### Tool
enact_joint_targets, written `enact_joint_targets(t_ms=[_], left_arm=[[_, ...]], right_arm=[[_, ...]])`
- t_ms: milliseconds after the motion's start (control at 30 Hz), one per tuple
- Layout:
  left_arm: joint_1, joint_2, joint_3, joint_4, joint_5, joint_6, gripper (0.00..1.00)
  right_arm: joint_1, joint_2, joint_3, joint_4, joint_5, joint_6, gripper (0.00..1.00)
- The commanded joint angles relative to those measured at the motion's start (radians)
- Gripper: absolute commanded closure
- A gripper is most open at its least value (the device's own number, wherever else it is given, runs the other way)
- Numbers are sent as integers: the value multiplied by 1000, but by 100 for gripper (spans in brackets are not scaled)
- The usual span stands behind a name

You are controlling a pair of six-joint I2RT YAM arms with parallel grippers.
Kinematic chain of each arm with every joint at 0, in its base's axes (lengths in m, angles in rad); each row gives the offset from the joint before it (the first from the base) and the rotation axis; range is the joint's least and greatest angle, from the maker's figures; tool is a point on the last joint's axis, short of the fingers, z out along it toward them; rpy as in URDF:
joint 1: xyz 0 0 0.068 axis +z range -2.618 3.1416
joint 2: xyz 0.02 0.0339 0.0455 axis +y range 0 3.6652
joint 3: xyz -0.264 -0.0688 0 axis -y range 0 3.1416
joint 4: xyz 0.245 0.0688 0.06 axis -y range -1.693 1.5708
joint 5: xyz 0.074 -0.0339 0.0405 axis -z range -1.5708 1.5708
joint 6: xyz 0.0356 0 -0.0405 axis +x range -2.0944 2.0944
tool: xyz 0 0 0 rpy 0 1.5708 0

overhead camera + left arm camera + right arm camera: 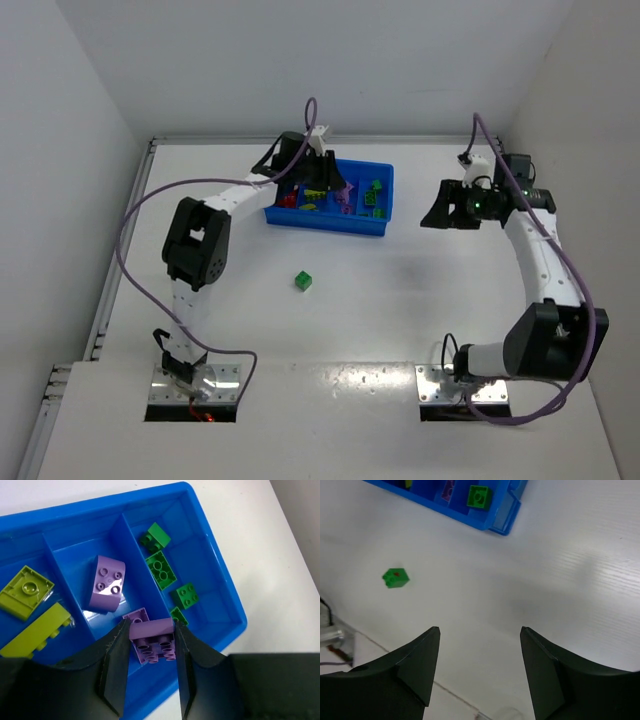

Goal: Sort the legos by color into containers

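While L hand clamps purple lego over blue tray, R hand apart.

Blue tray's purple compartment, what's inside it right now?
One curved purple brick lies in the blue tray. A second purple brick sits nearer, partly covered by the held purple brick in the left gripper. The floor beneath that is hidden.

**Left gripper over the blue tray, purple lego clamped**
You see both fingers pressed against the sides of the purple lego, with a smooth side turned toward the camera, over the near side of the tray. A curved purple lego lies in the compartment just beyond. Four green legos lie in the compartment to its right, and two yellow-green legos in the one to its left.
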Motion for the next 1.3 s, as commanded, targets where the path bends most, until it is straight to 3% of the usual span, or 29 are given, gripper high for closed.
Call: enact_joint_targets(t_ms=[0,100,200,233,433,600,700,800,900,1033,1167,1267], left_arm=[[-8,37,77,27,-23,-4,93],[-8,68,107,12,-44,7,84],[-8,87,117,12,-53,16,66],[-8,87,117,12,-53,16,53],[1,55,108,46,-30,5,6],[19,-71,90,-20,-39,33,0],[59,-189,71,-127,-79,83,0],[125,-263,58,-256,-70,118,0],[252,-303,33,-336,77,187,0],[413,-401,-73,-336,285,292,0],[565,-467,-195,-345,408,301,0],[628,-516,-281,-355,421,321,0]], right_arm=[[-49,29,-4,-5,-219,92,35],[-69,49,-25,8,-293,138,35],[-69,58,-25,18,-314,138,35],[-69,58,-16,18,-314,138,35],[10,110,37,37,-194,95,35],[177,189,142,48,71,-21,31],[272,276,270,13,141,-110,26],[300,438,418,-10,94,-128,24],[329,598,554,-19,-87,-105,24],[469,673,643,-22,-98,-231,30],[631,686,587,8,-111,-375,31],[734,652,502,73,-71,-483,31]])
